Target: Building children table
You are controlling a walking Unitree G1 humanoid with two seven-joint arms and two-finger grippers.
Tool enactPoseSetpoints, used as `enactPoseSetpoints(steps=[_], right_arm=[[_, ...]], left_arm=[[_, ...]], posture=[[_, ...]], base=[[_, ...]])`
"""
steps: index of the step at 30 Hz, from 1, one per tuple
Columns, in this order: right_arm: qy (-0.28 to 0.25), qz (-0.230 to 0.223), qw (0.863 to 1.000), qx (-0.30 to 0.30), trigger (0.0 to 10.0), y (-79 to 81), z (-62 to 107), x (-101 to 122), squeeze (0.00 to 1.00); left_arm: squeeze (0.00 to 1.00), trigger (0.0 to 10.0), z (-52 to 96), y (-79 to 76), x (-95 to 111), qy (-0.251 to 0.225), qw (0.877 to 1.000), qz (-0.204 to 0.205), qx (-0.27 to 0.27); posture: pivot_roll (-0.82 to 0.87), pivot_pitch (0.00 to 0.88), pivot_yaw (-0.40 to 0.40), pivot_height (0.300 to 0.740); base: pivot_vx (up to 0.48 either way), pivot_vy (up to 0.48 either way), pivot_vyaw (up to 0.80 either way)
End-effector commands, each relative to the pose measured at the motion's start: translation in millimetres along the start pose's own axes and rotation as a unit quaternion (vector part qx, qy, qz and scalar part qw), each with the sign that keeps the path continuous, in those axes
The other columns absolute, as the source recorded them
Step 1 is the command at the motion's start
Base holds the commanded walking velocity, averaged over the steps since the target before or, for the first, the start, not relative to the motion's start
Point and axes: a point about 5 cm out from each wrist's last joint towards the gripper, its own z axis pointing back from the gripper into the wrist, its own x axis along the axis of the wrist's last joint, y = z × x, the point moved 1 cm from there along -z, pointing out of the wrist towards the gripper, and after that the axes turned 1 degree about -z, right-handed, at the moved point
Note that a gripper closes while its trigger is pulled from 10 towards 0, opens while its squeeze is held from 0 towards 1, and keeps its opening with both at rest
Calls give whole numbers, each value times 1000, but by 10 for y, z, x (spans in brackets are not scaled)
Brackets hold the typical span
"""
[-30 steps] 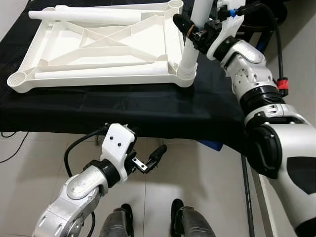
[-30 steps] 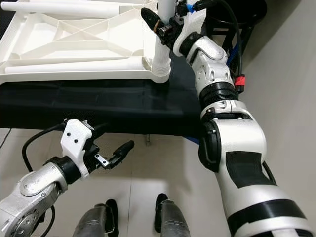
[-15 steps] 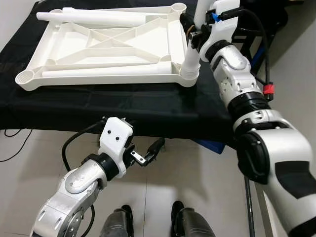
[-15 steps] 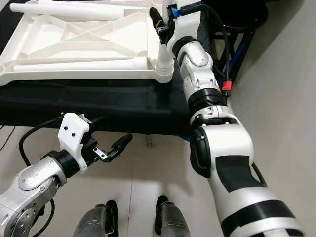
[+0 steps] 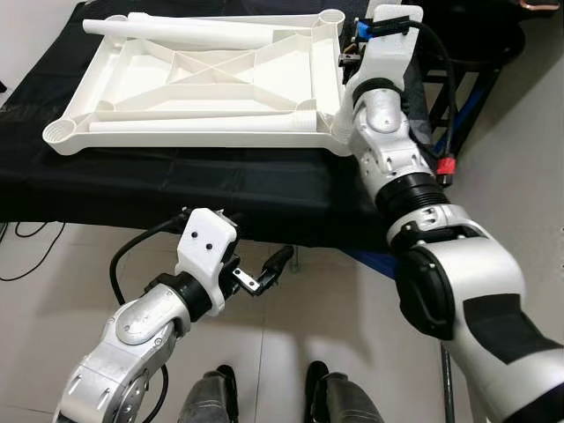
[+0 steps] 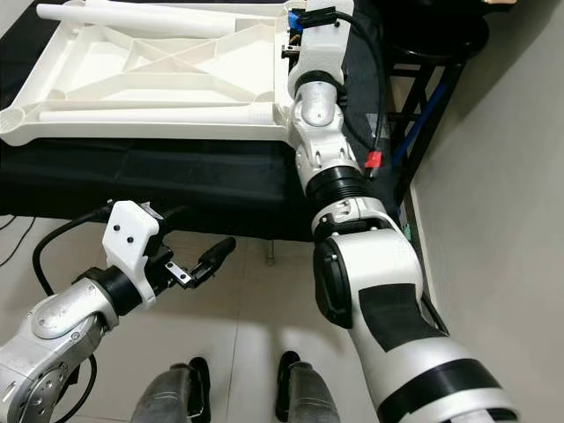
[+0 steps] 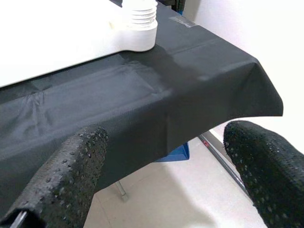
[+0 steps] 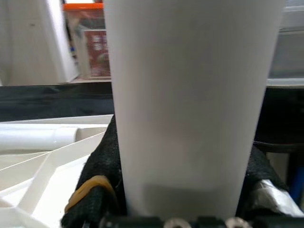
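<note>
Tabletop with three legs

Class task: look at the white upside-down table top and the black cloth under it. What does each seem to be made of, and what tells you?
White ribbed table top: probably moulded plastic, smooth and slightly glossy, judging by its cast ribs and round corner sockets. Black cloth: looks like thin matte fabric, as it creases and drapes over the edge.

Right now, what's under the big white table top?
Under the upside-down white table top lies a black cloth, draped over its support. Whatever holds the cloth up is covered. Three loose white legs lie on the top.
</note>
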Motion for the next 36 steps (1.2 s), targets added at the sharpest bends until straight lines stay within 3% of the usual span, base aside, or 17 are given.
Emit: enactPoseSetpoints(steps=[1,3,5,12,14,20,21,23,24,27,28,36], right_arm=[[52,11,998,-21,0,-7,77,-248,0],[54,7,998,-26,0,41,89,-239,0],[59,2,998,-9,0,211,122,-214,0],[61,9,998,-10,0,262,134,-199,0],[60,12,998,-4,10000,273,133,-193,0],[55,6,998,5,10000,279,131,-178,0],[51,5,999,6,10000,275,127,-167,925],[48,5,999,6,10000,272,125,-159,925],[47,6,999,4,10000,265,120,-150,1000],[45,9,999,1,10000,253,111,-137,1000],[44,6,999,-1,10000,246,106,-129,0],[37,0,999,0,10000,241,93,-89,0]], left_arm=[[0,10000,13,-2,-63,11,1000,2,1],[0,10000,13,-5,-66,12,1000,3,1],[0,10000,10,-14,-71,12,1000,5,1],[0,10000,12,-19,-79,13,1000,6,3],[0,10000,12,-15,-82,13,1000,6,3],[0,10000,5,-15,-93,13,1000,7,3],[0,10000,5,-18,-95,14,1000,7,3],[0,10000,5,-20,-97,14,1000,7,3],[0,10000,5,-21,-97,14,1000,7,3],[0,10000,6,-22,-99,14,1000,8,3],[0,10000,8,-21,-100,15,1000,8,4],[0,10000,16,-20,-108,16,1000,7,3]], posture=[[204,292,-32,740],[203,291,-34,740],[204,291,-41,740],[202,294,-44,740],[198,296,-44,740],[195,296,-43,740],[194,294,-42,740],[194,294,-42,740],[196,296,-43,740],[196,296,-43,740],[196,296,-43,740],[196,294,-41,740]], base=[[0,0,0],[0,0,0],[0,0,0],[0,0,0],[0,0,0],[0,0,0],[0,0,0],[0,0,0],[0,0,0],[0,0,0],[0,0,0],[0,0,0]])
